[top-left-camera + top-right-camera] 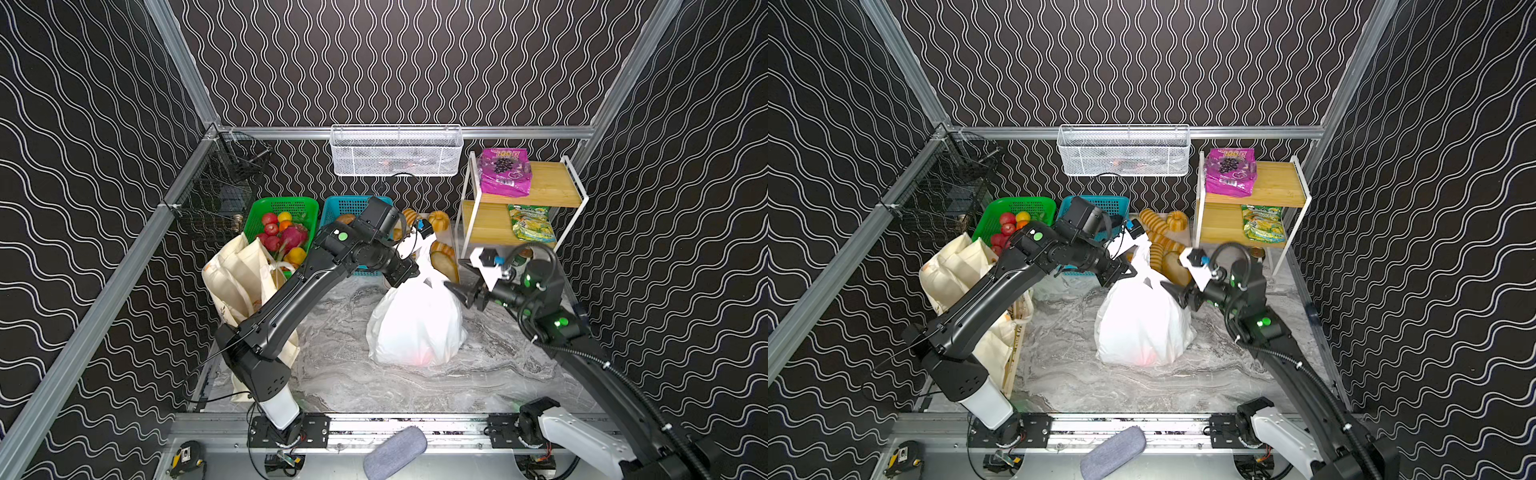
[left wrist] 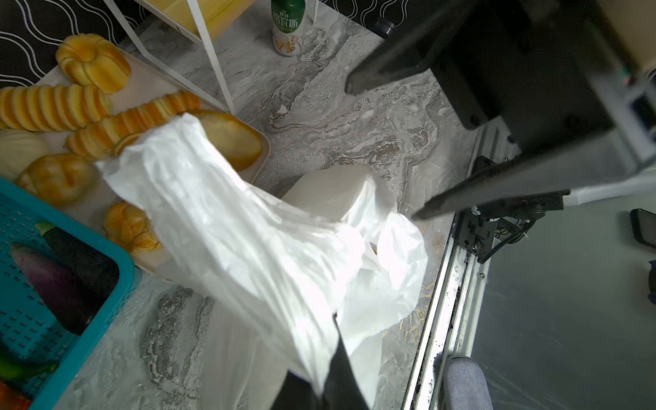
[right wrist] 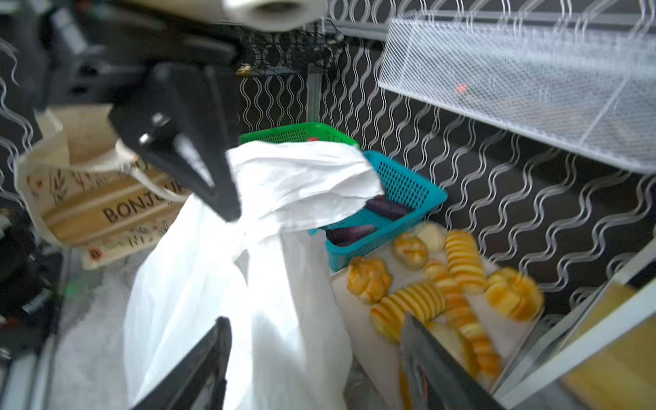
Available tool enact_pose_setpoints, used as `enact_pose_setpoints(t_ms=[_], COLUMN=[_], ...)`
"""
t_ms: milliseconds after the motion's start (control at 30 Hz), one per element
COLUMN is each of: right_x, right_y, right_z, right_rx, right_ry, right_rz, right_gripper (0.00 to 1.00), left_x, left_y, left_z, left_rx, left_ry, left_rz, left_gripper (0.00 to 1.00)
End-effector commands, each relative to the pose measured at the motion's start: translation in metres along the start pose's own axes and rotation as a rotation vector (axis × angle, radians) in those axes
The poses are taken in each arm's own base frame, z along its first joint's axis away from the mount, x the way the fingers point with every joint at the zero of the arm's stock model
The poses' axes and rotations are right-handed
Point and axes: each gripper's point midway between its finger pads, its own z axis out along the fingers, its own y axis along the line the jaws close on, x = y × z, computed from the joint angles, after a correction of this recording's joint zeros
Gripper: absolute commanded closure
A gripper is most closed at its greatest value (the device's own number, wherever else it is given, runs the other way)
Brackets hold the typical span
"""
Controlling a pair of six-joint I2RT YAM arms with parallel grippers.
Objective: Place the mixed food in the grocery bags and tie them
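Observation:
The white plastic grocery bag stands full in the middle of the marble table, and something red shows faintly through its base. My left gripper is shut on the bag's raised handle, pulling it up and back. My right gripper is open just right of the bag's neck, with nothing in it. The cream canvas tote slumps at the left behind my left arm. A purple grape packet lies on the rack's top shelf.
Wooden two-shelf rack at back right, with a green packet below and a bottle by its foot. Bread tray, teal basket and green fruit basket stand behind the bag. White mesh basket hangs on the wall.

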Motion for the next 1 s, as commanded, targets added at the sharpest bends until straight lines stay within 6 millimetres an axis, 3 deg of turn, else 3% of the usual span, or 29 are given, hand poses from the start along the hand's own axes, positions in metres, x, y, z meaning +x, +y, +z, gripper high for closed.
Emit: enact_pose_setpoints(t_ms=[0, 200, 333, 533, 667, 767, 967], right_x=[-0.036, -0.037, -0.018, -0.014, -0.030, -0.038, -0.029], right_y=[0.002, 0.001, -0.011, -0.034, -0.039, -0.035, -0.010], right_z=[-0.001, 0.028, 0.046, 0.047, 0.044, 0.042, 0.054], right_rx=[0.058, 0.181, 0.249, 0.379, 0.472, 0.509, 0.321], right_ry=[-0.176, -0.137, -0.024, 0.044, -0.032, -0.096, -0.123], right_rz=[-0.472, -0.760, -0.881, -0.995, -1.009, -1.029, -0.988], right_gripper=[0.23, 0.20, 0.19, 0.19, 0.18, 0.16, 0.16], left_x=[0.001, -0.001, -0.004, -0.003, -0.004, -0.003, -0.002], left_y=[-0.010, -0.012, -0.013, -0.013, -0.013, -0.014, -0.016], left_z=[0.000, 0.001, 0.000, 0.000, 0.003, 0.004, 0.007], left_rx=[0.064, 0.080, 0.086, 0.088, 0.100, 0.106, 0.130], left_ry=[0.011, 0.010, 0.004, 0.022, 0.026, 0.033, 0.043], left_rz=[-0.013, -0.011, -0.008, -0.001, -0.006, -0.012, -0.016], left_gripper=[1.00, 1.00, 1.00, 1.00, 1.00, 1.00, 1.00])
